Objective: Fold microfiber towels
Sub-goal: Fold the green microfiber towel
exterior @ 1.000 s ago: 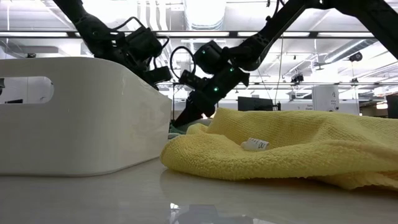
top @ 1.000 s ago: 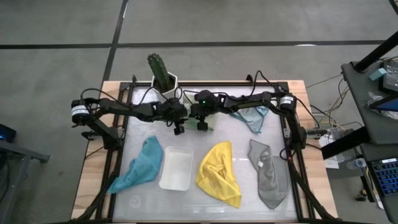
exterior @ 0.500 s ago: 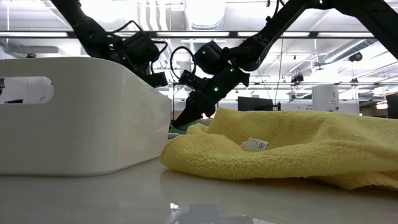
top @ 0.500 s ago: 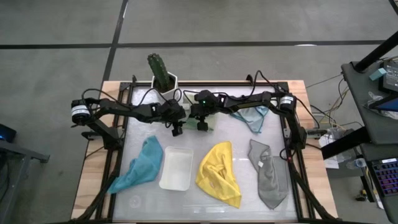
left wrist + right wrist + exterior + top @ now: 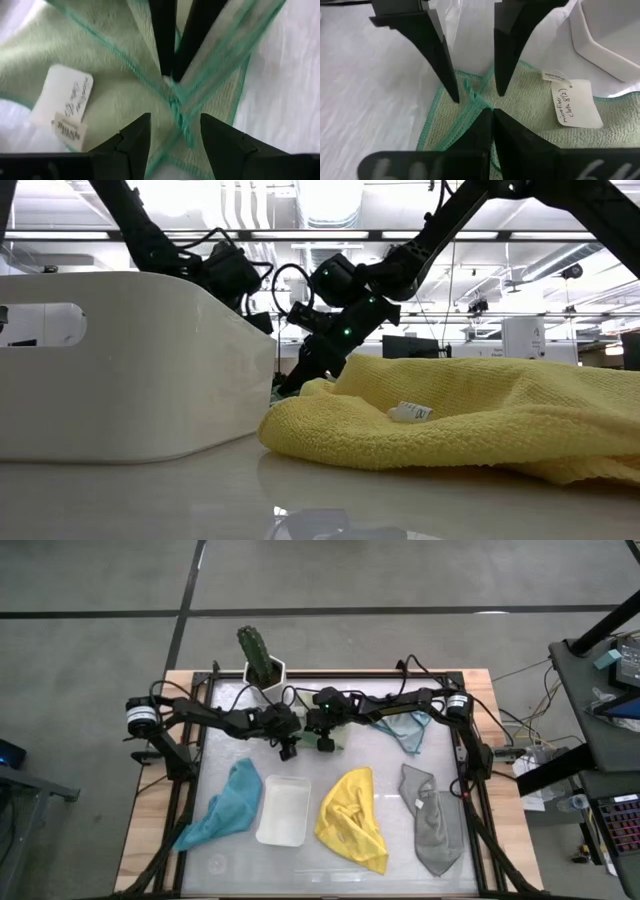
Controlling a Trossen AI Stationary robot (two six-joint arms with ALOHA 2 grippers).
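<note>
The pale green towel (image 5: 342, 736) lies folded at the table's far middle, its white label (image 5: 62, 110) up. My right gripper (image 5: 491, 112) is shut, with its tips holding the towel's stacked corner. My left gripper (image 5: 172, 120) is open just above that corner, one finger on either side of the right gripper's tips. The teal towel (image 5: 225, 805), the yellow towel (image 5: 352, 820) and the grey towel (image 5: 432, 825) lie crumpled along the near half. The light blue towel (image 5: 405, 728) lies at the far right. My right gripper holds between its shut fingertips the folded towel's corner (image 5: 479, 100), where several green-stitched edges meet. It slants down from the table's right side. The corner is held up off the table, and the rest of the towel lies on it. Whether my left gripper's fingertips (image 5: 454, 95) touch the cloth, I cannot tell.
A white tray (image 5: 283, 810) stands between the teal and yellow towels. A potted cactus (image 5: 262, 660) stands at the far edge, just behind both grippers. Black frame rails run along the table's left and right sides.
My left gripper has sunk a little toward the pale green towel's corner. The right gripper and the towels have kept still.
</note>
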